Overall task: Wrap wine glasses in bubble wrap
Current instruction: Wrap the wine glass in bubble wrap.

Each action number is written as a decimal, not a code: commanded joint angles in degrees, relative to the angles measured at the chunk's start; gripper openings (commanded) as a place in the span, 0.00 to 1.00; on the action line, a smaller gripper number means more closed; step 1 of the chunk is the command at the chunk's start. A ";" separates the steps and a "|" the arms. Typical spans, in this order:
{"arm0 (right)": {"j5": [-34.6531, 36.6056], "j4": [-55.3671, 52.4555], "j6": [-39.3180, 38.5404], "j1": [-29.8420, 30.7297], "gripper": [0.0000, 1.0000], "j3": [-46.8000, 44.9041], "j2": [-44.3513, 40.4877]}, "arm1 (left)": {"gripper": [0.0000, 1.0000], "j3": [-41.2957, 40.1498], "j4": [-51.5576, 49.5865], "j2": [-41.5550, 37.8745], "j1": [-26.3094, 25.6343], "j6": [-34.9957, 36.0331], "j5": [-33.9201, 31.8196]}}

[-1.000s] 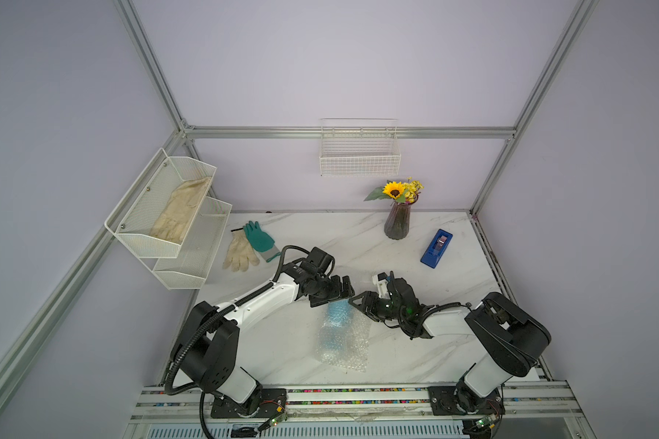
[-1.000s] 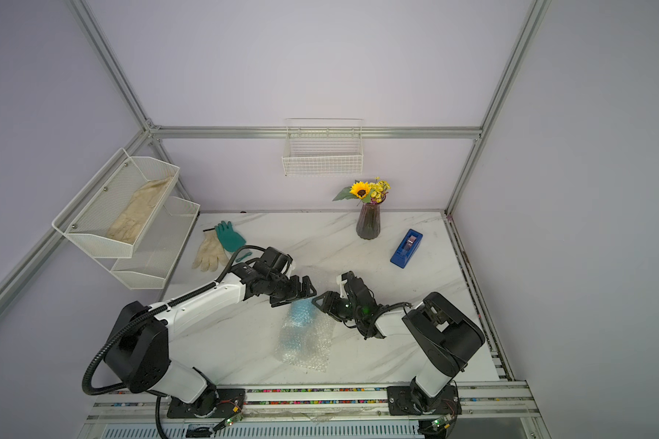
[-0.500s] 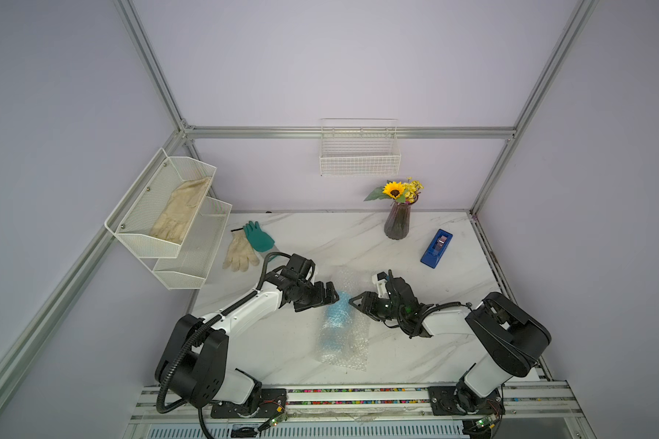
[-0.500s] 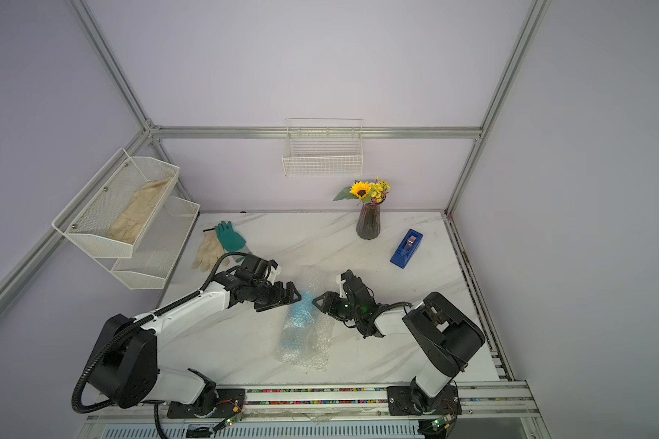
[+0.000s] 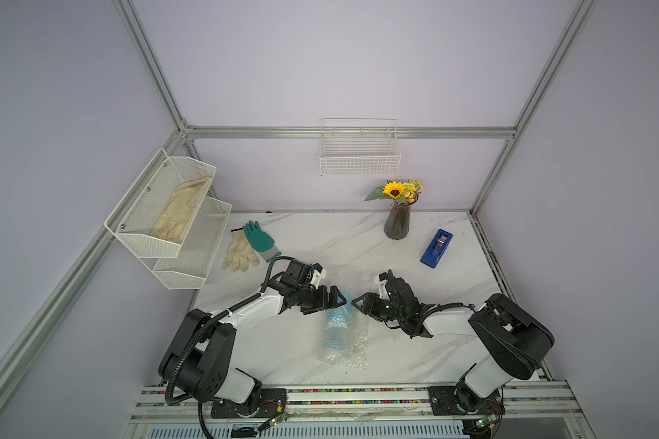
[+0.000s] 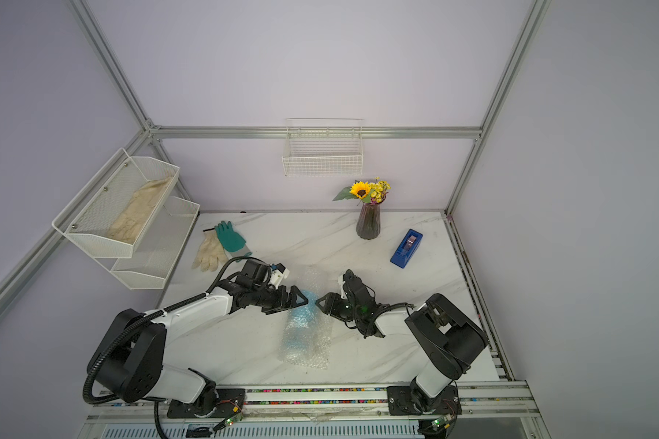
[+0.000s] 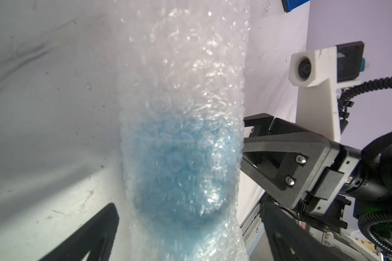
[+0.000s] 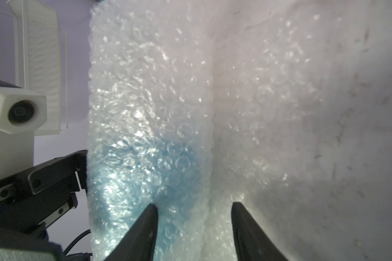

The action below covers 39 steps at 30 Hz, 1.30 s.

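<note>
The light-blue wine glass (image 5: pixel 337 321) (image 6: pixel 301 315) lies on its side at the middle front of the marble table, rolled inside the bubble wrap (image 5: pixel 349 349) (image 6: pixel 309 349). My left gripper (image 5: pixel 337 303) (image 6: pixel 300 302) comes in from the left, open wide. In the left wrist view its jaws (image 7: pixel 188 204) straddle the wrapped glass (image 7: pixel 179 169). My right gripper (image 5: pixel 358 304) (image 6: pixel 320 303) faces it from the right at the same end. Its jaws (image 8: pixel 194 203) stand about half apart, with the roll's edge and loose wrap (image 8: pixel 258 113) between them.
A purple vase of flowers (image 5: pixel 396 224) and a blue tape dispenser (image 5: pixel 437 248) stand at the back right. Gloves (image 5: pixel 248 247) lie at the back left, below a white wire rack (image 5: pixel 168 216). A wire basket (image 5: pixel 359 152) hangs on the back wall.
My left gripper drew back to the left from the bundle, then came in again lower at its end. The right gripper stayed in place, its jaws narrowing slightly.
</note>
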 commanded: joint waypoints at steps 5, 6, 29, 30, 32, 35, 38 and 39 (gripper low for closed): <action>1.83 -3.47 -0.96 0.41 0.55 -0.93 1.22 | 1.00 -2.22 4.87 3.16 -0.45 1.96 3.52; 1.83 -3.46 -0.95 0.40 0.55 -0.94 1.31 | 1.00 -2.14 5.10 3.42 -0.73 1.89 3.55; 0.05 -10.05 -2.63 -2.95 0.53 -1.53 -8.70 | 0.72 2.74 -5.42 5.67 -2.78 3.04 -7.91; 0.15 -11.26 -3.12 -3.02 0.53 -0.97 -8.62 | 0.72 3.41 -6.75 5.73 -2.96 3.32 -9.08; 0.00 -12.43 -3.57 -3.06 0.53 -0.19 -7.98 | 0.72 4.39 -8.53 5.91 -3.24 3.75 -10.05; 0.11 -13.08 -4.04 -3.02 0.50 0.48 -6.46 | 0.72 5.79 -11.10 6.17 -3.59 4.17 -12.03; -0.18 -13.06 -4.53 -3.02 0.49 1.11 -4.52 | 0.72 7.01 -13.28 6.48 -3.81 4.44 -13.72; -0.38 -12.96 -4.58 -3.04 0.49 1.31 -3.86 | 0.72 7.45 -13.99 6.50 -3.96 4.52 -14.35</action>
